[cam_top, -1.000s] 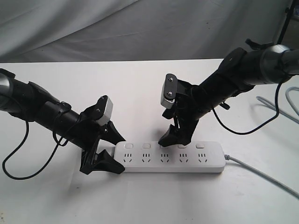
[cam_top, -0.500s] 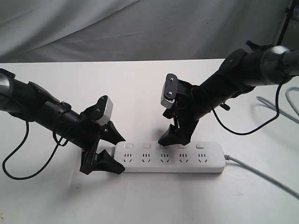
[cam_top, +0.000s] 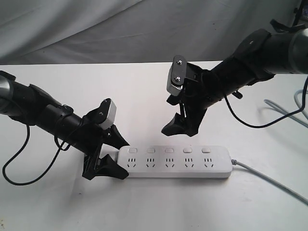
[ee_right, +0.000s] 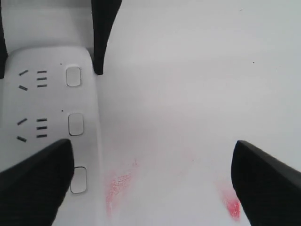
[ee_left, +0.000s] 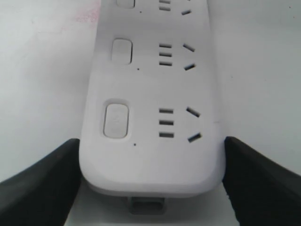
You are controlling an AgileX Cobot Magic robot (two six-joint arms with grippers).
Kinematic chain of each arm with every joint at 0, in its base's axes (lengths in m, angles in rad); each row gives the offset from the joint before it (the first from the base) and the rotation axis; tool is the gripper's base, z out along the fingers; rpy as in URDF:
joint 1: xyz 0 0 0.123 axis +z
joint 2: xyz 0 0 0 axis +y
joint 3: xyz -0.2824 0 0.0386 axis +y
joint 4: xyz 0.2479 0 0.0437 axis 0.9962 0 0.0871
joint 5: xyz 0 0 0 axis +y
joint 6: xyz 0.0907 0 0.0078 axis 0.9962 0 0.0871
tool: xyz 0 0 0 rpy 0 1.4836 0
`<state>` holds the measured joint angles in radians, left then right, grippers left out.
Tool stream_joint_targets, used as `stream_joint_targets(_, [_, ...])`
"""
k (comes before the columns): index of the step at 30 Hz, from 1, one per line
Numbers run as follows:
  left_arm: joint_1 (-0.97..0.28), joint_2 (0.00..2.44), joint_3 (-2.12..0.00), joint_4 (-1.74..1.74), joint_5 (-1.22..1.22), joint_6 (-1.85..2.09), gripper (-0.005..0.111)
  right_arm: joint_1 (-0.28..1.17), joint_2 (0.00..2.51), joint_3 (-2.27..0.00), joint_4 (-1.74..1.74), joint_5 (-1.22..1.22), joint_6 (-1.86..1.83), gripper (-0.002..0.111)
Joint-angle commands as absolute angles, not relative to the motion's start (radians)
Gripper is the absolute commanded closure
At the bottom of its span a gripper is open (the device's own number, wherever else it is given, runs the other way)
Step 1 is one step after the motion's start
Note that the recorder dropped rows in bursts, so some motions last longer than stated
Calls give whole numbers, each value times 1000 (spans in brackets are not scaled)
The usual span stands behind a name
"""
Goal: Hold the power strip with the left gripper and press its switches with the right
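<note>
The white power strip lies flat on the table, its grey cord leaving at the right. My left gripper is shut on the strip's left end, one jaw on each long side; the left wrist view shows the same grip, with both black fingers against the strip. The five switches run along the strip's far edge. My right gripper hangs open above and just behind the third switch, touching nothing. Its wrist view shows the gripper wide apart over bare table beside the switches.
A grey cloth backdrop hangs behind the white table. A second grey cable lies at the far right. Red smudges mark the table beside the strip. The left arm's loose black cable loops at the left.
My right gripper has lifted up and back from the third switch, where its fingertip rested before. The left gripper and the strip have not moved.
</note>
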<state>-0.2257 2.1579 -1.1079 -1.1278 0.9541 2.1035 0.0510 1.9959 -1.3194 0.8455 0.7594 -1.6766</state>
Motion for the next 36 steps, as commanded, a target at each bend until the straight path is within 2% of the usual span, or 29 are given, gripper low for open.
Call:
stream_joint_targets(1, [-232,2162,-1111,-1121,941,2094,107,48,1986,-1316,835,774,-1672,25])
stream_joint_targets(10, [-232,2162,-1111,-1121,941,2094,107,29,1986,-1316,654,787,-1563,25])
stream_joint_targets(14, [-232,2162,-1111,-1121,941,2094,107,-20,1986,-1316,668,846,-1563,25])
stream_joint_targets(36, [-232,2162,-1111,-1121,941,2094,107,-22,2051,-1308,706,848,-1595,25])
